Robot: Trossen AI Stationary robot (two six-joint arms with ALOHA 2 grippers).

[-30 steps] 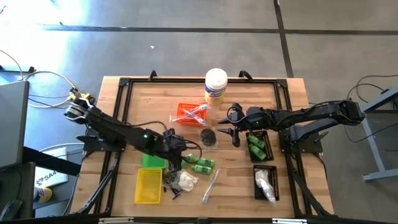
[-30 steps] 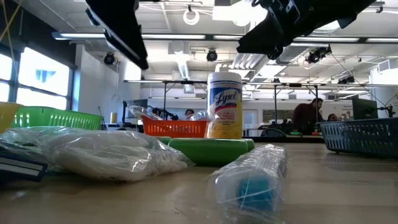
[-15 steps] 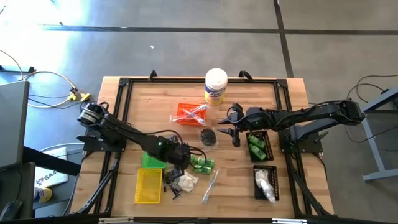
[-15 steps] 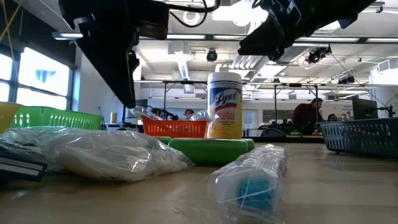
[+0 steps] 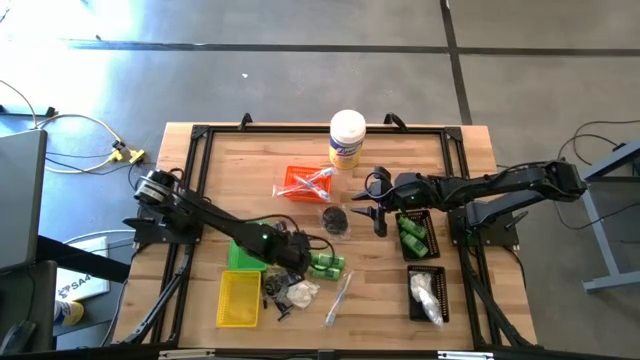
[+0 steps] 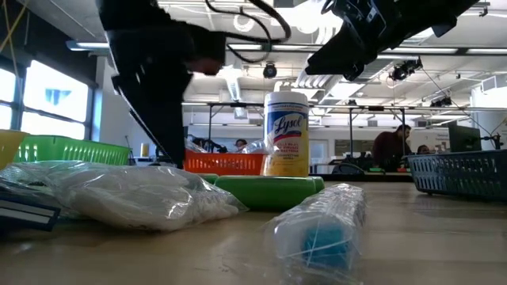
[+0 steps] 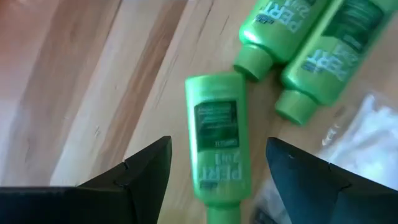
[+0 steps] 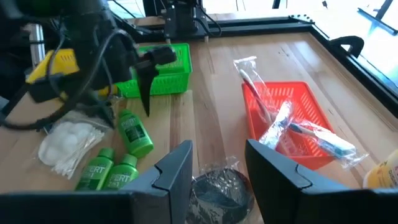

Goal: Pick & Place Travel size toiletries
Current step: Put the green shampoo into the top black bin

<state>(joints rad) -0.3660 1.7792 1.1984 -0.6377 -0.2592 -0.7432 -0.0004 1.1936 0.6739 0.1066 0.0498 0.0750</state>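
Note:
My left gripper point(image 5: 298, 264) point(image 7: 217, 146) is open and low over the table. Its fingers stand on either side of one small green bottle point(image 7: 214, 149) that lies flat on the wood, and they do not touch it. Two more green bottles point(image 7: 311, 37) lie side by side just beyond it point(image 5: 328, 266). A clear bag of white fluffy bits point(image 5: 299, 292) point(image 6: 135, 194), small black pieces point(image 5: 272, 296) and a clear-wrapped stick point(image 5: 338, 298) lie nearer the near edge. My right gripper point(image 5: 372, 216) point(image 8: 217, 155) hangs open above a round black mesh piece point(image 8: 221, 190).
A large white canister point(image 5: 347, 138) stands at the far edge. An orange tray point(image 5: 303, 184) holds wrapped sticks. A green tray point(image 5: 244, 258) and a yellow tray point(image 5: 238, 298) sit left of the bottles. Two black trays point(image 5: 414, 236) point(image 5: 425, 294) on the right hold green bottles and white bags.
My left gripper has moved down, coming to the green bottles and straddling one. My right arm has kept still, and nothing on the table has moved.

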